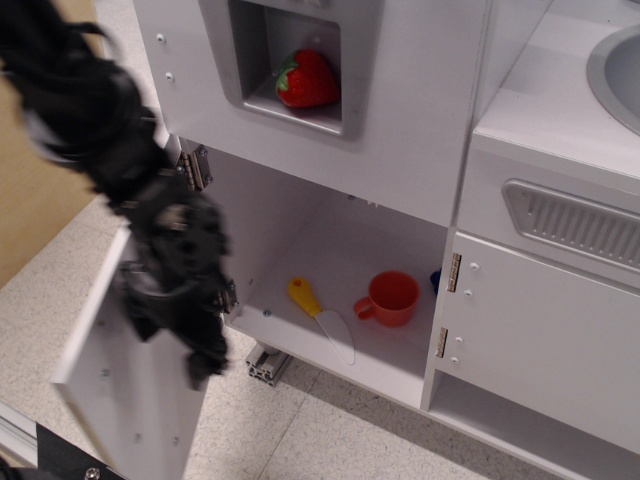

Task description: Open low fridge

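The low fridge (330, 250) fills the middle of the view, below the grey upper door with its window and strawberry (307, 80), and its compartment stands fully exposed. Judged from how things lie, the task looks essentially done: the interior is visible from its hinged left edge to its right wall, and nothing is left but perhaps for the arm to clear away.

The fridge door (120, 400) hangs at about 8 o'clock from the compartment, swung far out on its hinges (195, 168) at the opening's upper left. Its long axis runs roughly from 1 o'clock down to 7 o'clock in the view, and its broad face looks toward the lower right. Its handle is not visible from here.

The arm (90, 110) comes in from 10 o'clock, blurred by motion, and the gripper (195, 340) sits against the door's inner side near its right edge. Whether the pincer is wide, narrow or gripping the door, I cannot tell through the blur.

Inside, on the shelf floor, an orange cup (390, 297) sits at 3 o'clock from a yellow-handled utensil (318, 312), the two near but apart.
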Robot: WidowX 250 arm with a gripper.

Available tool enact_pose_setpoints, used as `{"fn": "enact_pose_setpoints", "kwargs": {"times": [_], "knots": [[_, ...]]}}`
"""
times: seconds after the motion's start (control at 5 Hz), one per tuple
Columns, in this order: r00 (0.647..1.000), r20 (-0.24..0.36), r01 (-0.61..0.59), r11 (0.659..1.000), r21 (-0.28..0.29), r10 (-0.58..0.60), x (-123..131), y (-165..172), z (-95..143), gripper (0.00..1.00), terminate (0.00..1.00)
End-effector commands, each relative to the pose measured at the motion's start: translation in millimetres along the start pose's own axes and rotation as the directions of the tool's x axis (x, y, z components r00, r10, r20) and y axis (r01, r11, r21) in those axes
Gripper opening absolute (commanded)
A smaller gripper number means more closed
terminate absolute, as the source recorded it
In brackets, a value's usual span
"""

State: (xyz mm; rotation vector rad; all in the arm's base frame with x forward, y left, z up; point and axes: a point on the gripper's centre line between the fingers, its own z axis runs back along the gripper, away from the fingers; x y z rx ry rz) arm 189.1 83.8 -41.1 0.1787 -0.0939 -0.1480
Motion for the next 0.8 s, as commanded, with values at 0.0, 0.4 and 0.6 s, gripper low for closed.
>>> {"fn": "enact_pose_setpoints", "kwargs": {"times": [0.0,0.4,0.6], "knots": [[0.999,0.051,-0.004,0.997,0.075,0.0,-18.9,54.0,6.9,1.0,0.0],[0.999,0.051,-0.004,0.997,0.075,0.0,-18.9,54.0,6.9,1.0,0.0],[0.999,0.051,-0.004,0.997,0.075,0.0,-18.9,54.0,6.9,1.0,1.0]]}}
